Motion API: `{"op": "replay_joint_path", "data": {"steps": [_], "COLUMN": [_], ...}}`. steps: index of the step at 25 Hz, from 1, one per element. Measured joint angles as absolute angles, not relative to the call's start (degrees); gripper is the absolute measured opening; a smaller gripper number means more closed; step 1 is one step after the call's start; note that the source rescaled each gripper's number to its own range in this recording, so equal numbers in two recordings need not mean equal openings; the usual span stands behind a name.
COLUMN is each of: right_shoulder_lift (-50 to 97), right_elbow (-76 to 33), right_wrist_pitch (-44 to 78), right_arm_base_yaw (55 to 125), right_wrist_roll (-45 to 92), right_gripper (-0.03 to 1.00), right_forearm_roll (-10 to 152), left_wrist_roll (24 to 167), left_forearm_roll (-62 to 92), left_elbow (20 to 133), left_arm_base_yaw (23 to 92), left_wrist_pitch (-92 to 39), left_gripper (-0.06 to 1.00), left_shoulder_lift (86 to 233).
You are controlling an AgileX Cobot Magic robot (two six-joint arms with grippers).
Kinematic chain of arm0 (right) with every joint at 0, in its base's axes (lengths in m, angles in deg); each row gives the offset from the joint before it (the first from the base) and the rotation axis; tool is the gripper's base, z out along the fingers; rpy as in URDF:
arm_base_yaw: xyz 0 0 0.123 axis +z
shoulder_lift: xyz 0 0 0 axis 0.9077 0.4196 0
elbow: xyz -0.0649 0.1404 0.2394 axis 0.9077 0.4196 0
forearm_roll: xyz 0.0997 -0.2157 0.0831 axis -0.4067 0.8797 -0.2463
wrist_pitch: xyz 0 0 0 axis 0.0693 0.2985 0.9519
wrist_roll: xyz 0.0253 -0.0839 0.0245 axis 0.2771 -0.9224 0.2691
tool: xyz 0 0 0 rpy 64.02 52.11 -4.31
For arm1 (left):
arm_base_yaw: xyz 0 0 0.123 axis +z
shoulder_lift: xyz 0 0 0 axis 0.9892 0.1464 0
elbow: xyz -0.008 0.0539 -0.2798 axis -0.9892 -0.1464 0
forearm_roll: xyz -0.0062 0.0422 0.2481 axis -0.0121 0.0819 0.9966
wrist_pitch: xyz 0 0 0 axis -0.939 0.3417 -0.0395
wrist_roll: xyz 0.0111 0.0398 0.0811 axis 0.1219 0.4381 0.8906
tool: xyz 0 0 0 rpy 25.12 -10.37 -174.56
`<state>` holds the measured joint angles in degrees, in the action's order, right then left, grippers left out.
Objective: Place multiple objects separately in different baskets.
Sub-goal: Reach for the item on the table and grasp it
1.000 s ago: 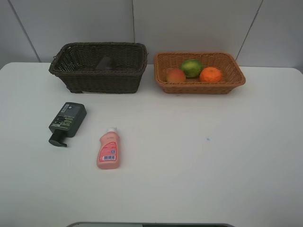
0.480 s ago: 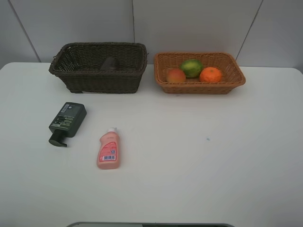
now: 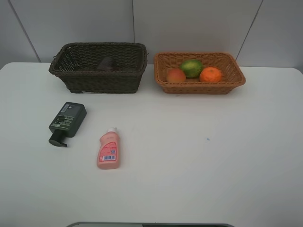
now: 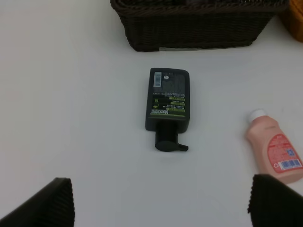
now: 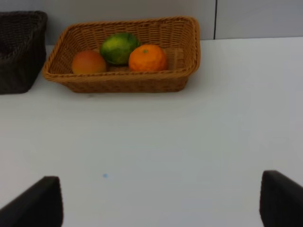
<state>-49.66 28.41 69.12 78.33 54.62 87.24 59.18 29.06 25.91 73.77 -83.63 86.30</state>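
Black-fingered left gripper and right gripper both gape wide, empty. Flat on the table lie the pump bottle and pink bottle; orange, lime, peach sit in the tan basket beside the dark basket.

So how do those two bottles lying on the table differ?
The dark green pump bottle is boxy, its pump pointing away from the dark basket. The pink bottle is rounded, its white cap pointing toward that basket. Both lie flat on the white table.
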Motion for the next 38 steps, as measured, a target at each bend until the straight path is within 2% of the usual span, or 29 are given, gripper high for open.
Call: {"op": "replay_joint_path", "data": {"steps": [6, 21, 38], "right_shoulder_lift": [-49.71, -49.77, -49.77], "right_elbow": [28.41, 28.41, 28.41], "right_wrist_pitch": [68.95, 68.78, 68.78], "right_arm_base_yaw": [77.95, 68.66, 68.52], "right_wrist_roll": [53.23, 52.88, 52.88], "right_gripper": [0.91, 0.91, 0.91], "right_forearm_roll": [87.05, 86.98, 86.98], "left_wrist_roll": [59.18, 59.18, 59.18], "left_forearm_roll": [29.06, 29.06, 29.06], "left_elbow": [25.91, 25.91, 25.91], "left_arm_base_yaw": [73.77, 73.77, 73.77], "left_wrist_pitch": [-83.63, -83.63, -83.63], "left_gripper": [0.84, 0.84, 0.84], "left_shoulder_lift": [86.3, 86.3, 86.3]}}
